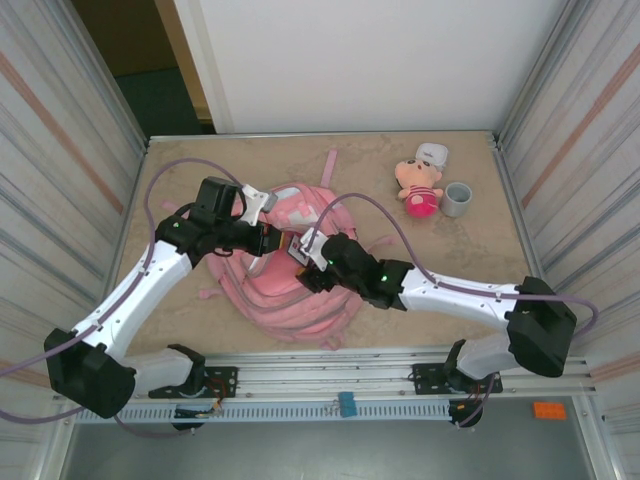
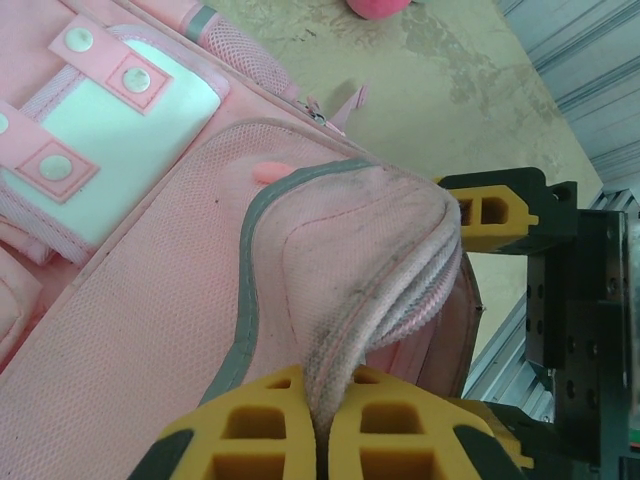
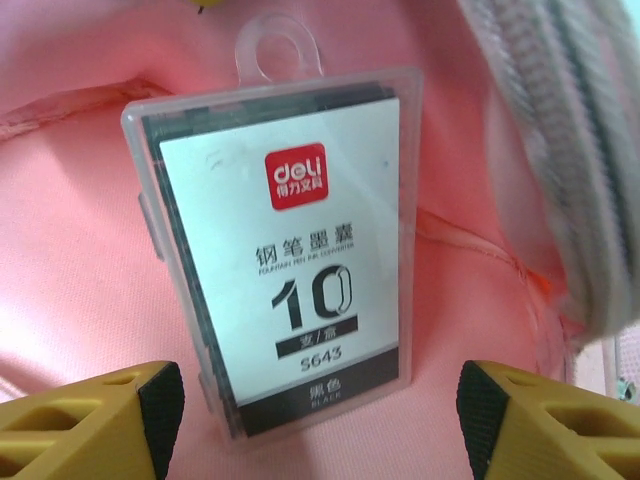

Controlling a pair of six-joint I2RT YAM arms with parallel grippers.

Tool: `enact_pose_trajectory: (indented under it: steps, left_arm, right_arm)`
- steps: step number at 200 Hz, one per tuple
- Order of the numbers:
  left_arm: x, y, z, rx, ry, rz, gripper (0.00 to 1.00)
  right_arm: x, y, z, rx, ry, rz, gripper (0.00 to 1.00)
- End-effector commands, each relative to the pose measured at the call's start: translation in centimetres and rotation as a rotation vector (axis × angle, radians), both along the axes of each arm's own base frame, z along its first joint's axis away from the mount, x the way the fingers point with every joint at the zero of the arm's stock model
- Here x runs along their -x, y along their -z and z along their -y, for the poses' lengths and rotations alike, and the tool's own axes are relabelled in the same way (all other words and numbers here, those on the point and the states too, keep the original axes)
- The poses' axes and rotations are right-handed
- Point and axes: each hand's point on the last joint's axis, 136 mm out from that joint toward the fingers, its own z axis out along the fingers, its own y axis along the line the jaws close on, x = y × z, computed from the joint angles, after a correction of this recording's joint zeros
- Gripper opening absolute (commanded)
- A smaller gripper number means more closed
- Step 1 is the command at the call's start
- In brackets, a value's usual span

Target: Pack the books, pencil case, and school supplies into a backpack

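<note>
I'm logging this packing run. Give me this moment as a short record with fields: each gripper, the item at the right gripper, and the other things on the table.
left gripper: shut on a fold of the backpack's edge
right gripper: open, at the backpack's opening
clear supplies box: labelled, against the pink lining, between the open fingers, not gripped
elsewhere on table: plush doll and grey cup, side by side, far right

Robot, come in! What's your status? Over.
Left gripper shut on backpack flap. Right gripper open over clear supply box inside. Doll, cup well aside.
</note>
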Motion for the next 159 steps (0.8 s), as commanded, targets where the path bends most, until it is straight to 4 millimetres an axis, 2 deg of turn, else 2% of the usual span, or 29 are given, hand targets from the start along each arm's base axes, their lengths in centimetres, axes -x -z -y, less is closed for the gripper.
enact_pose_trajectory:
  steps: [1,29,59,84,99,111,123,142,159]
  left_arm:
    - [-1.2,-3.5,0.4,0.091,-0.009,0.119,0.0]
    - [-1.1,-3.4,0.4,0.098,-0.006,0.122,0.0]
    - [-1.1,-3.4,0.4,0.103,-0.003,0.124,0.0]
    - [-1.1,-3.9,0.1,0.075,0.001,0.149,0.0]
    - [-1.0,-4.6,0.0,0.069,0.013,0.176,0.0]
    - [-0.9,-5.2,-0.1,0.065,0.016,0.206,0.0]
    - [-1.0,-5.8,-0.3,0.06,0.017,0.236,0.0]
    - [-1.2,-6.3,-0.3,0.05,0.025,0.257,0.0]
    - [-1.3,-6.0,-0.4,0.027,0.031,0.254,0.0]
  right_arm:
    - [0.5,-0.1,0.9,-0.078,0.049,-0.078,0.73]
    - [0.6,0.2,1.4,-0.099,0.067,-0.119,0.72]
    - [0.6,0.8,0.8,-0.06,0.049,-0.151,0.63]
    - [-1.0,1.3,1.0,-0.013,0.126,-0.138,0.6]
    - [-2.1,1.6,1.4,0.009,0.193,-0.139,0.55]
    - [-2.3,2.0,1.2,0.026,0.192,-0.156,0.54]
    - [-1.4,2.3,0.2,0.045,0.119,-0.173,0.54]
    - [1.7,2.2,-1.8,0.107,-0.071,-0.152,0.58]
    - [2.7,1.0,-2.3,0.15,-0.106,-0.07,0.62]
